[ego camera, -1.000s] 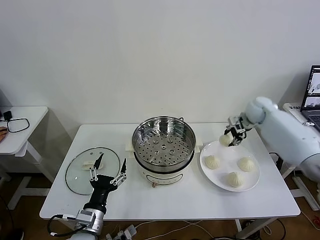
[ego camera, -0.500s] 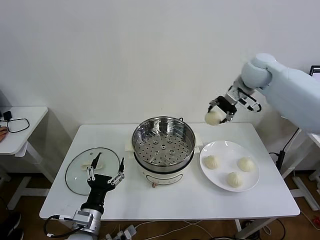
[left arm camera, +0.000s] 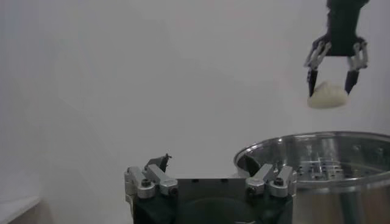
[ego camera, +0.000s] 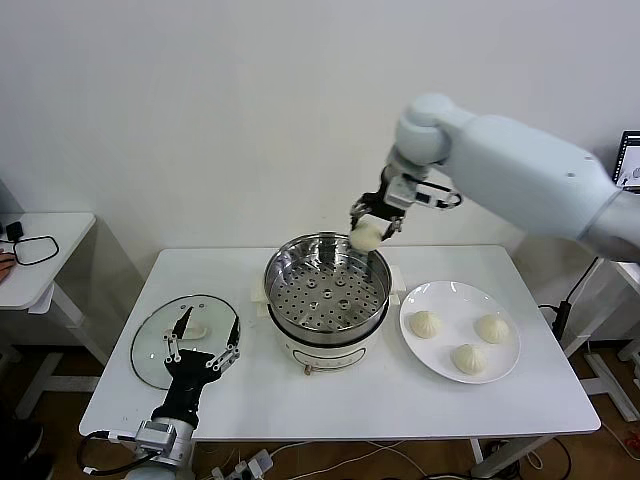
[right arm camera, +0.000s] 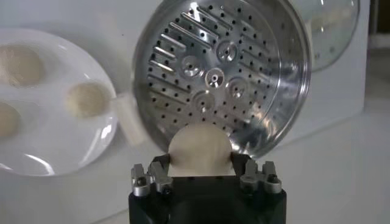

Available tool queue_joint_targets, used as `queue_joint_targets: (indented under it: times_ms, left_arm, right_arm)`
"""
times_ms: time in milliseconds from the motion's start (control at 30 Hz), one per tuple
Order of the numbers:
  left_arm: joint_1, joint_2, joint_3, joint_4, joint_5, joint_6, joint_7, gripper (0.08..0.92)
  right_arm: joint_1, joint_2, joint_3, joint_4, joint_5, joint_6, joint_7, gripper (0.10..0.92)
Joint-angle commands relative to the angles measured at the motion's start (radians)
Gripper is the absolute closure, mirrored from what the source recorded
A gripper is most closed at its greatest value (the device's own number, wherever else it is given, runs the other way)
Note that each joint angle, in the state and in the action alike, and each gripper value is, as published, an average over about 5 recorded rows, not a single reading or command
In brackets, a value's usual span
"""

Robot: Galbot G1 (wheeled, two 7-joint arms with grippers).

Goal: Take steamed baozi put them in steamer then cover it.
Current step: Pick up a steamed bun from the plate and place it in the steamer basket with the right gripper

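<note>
My right gripper [ego camera: 373, 228] is shut on one cream-white steamed baozi [ego camera: 366, 235] [right arm camera: 199, 150] and holds it in the air above the far right rim of the steamer [ego camera: 327, 290]. The steamer's perforated tray [right arm camera: 213, 73] holds nothing. Three more baozi [ego camera: 424, 323] [ego camera: 492, 327] [ego camera: 468, 358] lie on the white plate [ego camera: 450, 297] to the steamer's right. My left gripper [ego camera: 203, 345] stands open, held well above the glass lid [ego camera: 155, 345]. In the left wrist view, the right gripper [left arm camera: 332, 73] hangs above the steamer [left arm camera: 317, 159] with the baozi [left arm camera: 327, 95].
The glass lid with its white handle [ego camera: 192, 330] lies flat on the table, left of the steamer. A side table [ego camera: 45, 245] with a black cable stands at far left. A laptop [ego camera: 628, 165] shows at the far right edge.
My right arm has lifted a baozi from the plate and carried it leftward to above the steamer's rim. The left gripper has drifted slightly left and toward me.
</note>
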Motion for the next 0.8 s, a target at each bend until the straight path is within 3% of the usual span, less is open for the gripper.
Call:
queue_joint_targets:
  times_ms: [33, 267, 800]
  left_arm:
    - [-0.001, 0.001, -0.02, 0.007, -0.007, 0.001, 0.003, 0.177]
    - [-0.006, 0.002, -0.032, 0.023, -0.017, -0.001, 0.01, 0.177]
    - [-0.005, -0.004, -0.025, 0.016, -0.017, -0.006, 0.011, 0.177]
  right_arm:
    - [-0.113, 0.226, 0.029, -0.225, -0.153, 0.156, 0.066, 0.33]
    - [-0.2, 0.299, 0.122, -0.395, -0.317, 0.199, 0.123, 0.33]
    - [-0.264, 0.331, 0.178, -0.463, -0.414, 0.184, 0.191, 0.323]
